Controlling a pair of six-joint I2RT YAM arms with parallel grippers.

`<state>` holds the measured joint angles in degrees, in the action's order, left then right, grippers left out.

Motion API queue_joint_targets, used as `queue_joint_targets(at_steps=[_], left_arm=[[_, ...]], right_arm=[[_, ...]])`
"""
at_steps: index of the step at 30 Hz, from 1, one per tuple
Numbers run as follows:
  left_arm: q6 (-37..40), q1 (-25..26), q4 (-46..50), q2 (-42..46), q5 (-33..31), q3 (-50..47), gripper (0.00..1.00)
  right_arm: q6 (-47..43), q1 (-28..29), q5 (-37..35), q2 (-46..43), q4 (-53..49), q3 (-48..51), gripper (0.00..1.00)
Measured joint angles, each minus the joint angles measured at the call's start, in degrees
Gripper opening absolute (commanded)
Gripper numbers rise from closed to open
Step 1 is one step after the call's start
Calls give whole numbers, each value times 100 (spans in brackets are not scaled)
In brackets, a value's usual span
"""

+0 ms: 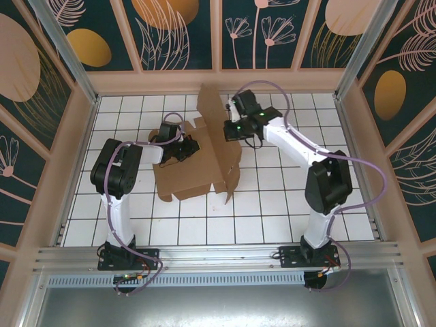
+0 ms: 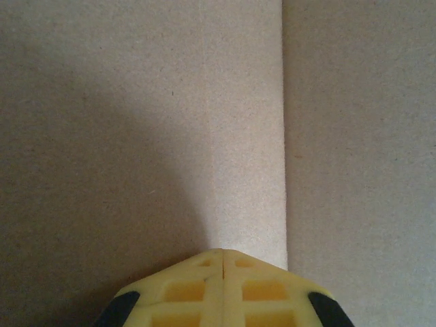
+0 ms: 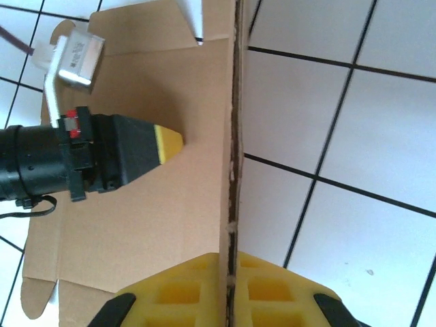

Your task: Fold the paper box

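You had the right hand (image 3: pixel 231 264) closed tight on the paper box (image 1: pixel 194 174). The thin edge of the brown board was pinched between its two yellow fingers (image 3: pixel 178 293), and that edge ran straight away from the fingertips. On one side of the pinched edge was the bare white tiled table (image 3: pixel 354 170). On the other side was a wide brown face of the box. Your left hand (image 3: pixel 170 144) was over that brown face, near the right hand, with its yellow tip right at the board. The left hand was shut all the way too, with its two fingertips pressed together, and it had hold of nothing. In the left wrist view, flat brown board lay just past the closed fingertips. A straight crease (image 2: pixel 283 136) ran away from them, a little off to one side. From above, a tall flap (image 1: pixel 211 109) stood up just beside the right hand, at the far end of the box. The rest of the box lay low on the table between the two arms. Most of it was nearer to the arm bases than either hand, and its cut tabs stuck out along the near edge.
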<state>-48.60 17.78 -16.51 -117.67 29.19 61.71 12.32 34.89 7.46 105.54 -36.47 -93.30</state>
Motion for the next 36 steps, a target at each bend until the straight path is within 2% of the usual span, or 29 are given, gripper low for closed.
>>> queue_joint_targets(at_steps=[5, 10, 16, 24, 30, 36], left_arm=[[-131, 0, -177, 0, 50, -79, 0], [-173, 2, -133, 28, 85, -92, 0], [-195, 11, 358, 374, 7, -221, 0], [-142, -96, 927, 1060, -439, -468, 0], [-125, -118, 1012, 975, -560, -813, 0], [-125, -118, 890, 933, -525, -815, 0]], right_arm=[[22, 734, -706, 417, -332, -682, 0], [15, 1036, -1316, 756, -675, -1161, 0], [-160, 920, -1799, 688, -807, -1152, 0], [-551, 446, -2402, 520, -713, -619, 0], [-914, 520, -3467, 555, -708, -535, 0], [-1615, 1056, -5143, 1154, -634, -772, 0]])
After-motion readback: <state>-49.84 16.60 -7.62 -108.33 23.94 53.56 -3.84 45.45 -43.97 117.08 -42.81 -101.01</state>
